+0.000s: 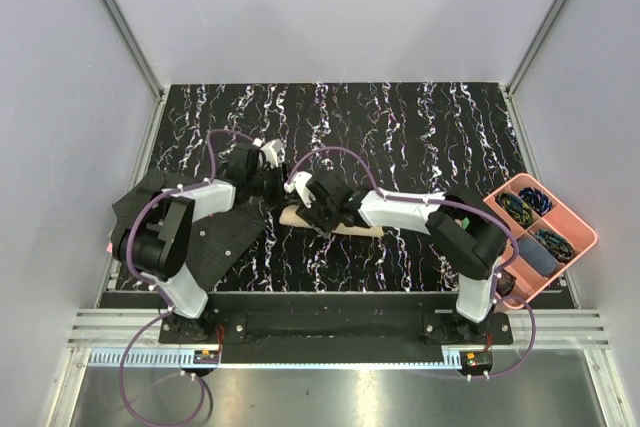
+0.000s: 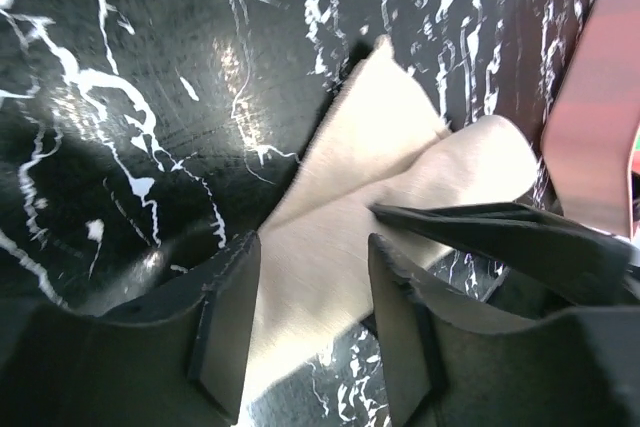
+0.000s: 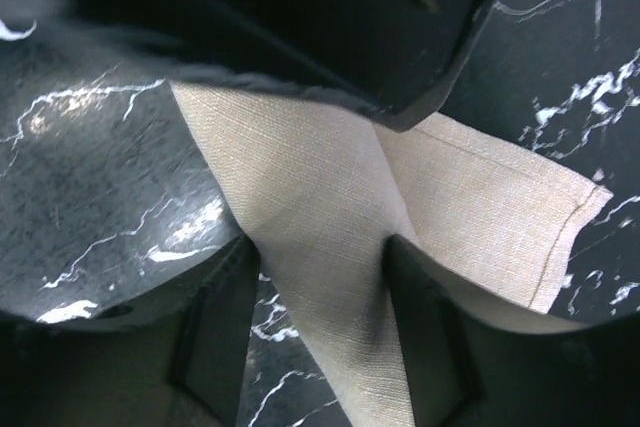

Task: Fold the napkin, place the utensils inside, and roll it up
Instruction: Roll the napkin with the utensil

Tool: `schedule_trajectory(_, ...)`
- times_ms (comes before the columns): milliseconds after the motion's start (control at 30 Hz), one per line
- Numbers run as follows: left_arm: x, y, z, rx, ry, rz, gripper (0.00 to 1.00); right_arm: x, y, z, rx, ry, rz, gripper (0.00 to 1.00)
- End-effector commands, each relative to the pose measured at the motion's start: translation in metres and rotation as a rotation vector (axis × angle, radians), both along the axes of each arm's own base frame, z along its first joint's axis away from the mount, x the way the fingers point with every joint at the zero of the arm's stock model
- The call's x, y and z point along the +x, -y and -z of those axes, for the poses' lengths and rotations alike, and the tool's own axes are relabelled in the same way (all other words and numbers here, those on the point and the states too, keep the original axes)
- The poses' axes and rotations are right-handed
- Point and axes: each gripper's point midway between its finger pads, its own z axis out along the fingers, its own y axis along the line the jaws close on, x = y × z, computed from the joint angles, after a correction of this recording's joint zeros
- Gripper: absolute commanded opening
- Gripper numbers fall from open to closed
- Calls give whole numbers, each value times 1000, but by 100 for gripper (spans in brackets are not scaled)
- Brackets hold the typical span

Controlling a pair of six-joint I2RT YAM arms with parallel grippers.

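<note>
The napkin (image 1: 352, 230) lies as a narrow beige bundle on the black marbled table, between the two arms. My left gripper (image 1: 280, 192) hovers over its left end. In the left wrist view that gripper (image 2: 312, 257) is open, with the napkin (image 2: 380, 127) lying between and below its fingers, untouched by the pads. My right gripper (image 1: 320, 213) is over the middle of the bundle. In the right wrist view it (image 3: 320, 257) is open and straddles a folded ridge of the napkin (image 3: 300, 157); the cloth touches the right finger (image 3: 420, 287). The utensils are hidden.
A pink tray (image 1: 590, 237) with small coloured items stands at the right edge of the table; part of it shows as the pink tray (image 2: 590, 97) in the left wrist view. A black mat (image 1: 225, 242) lies under the left arm. Grey walls close in the table.
</note>
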Motion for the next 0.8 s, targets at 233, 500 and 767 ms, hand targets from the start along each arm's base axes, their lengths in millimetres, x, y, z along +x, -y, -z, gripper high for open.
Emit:
schedule_trajectory(233, 5, -30, -14, 53, 114, -106, 52, -40, 16, 29, 72, -396, -60, 43)
schedule_trajectory(500, 0, -22, -39, -43, 232, -81, 54, -42, 11, 10, 228, -583, -66, 41)
schedule_trajectory(767, -16, -27, -22, -23, 188, -75, 57, -29, 10, 4, 285, -687, -42, 41)
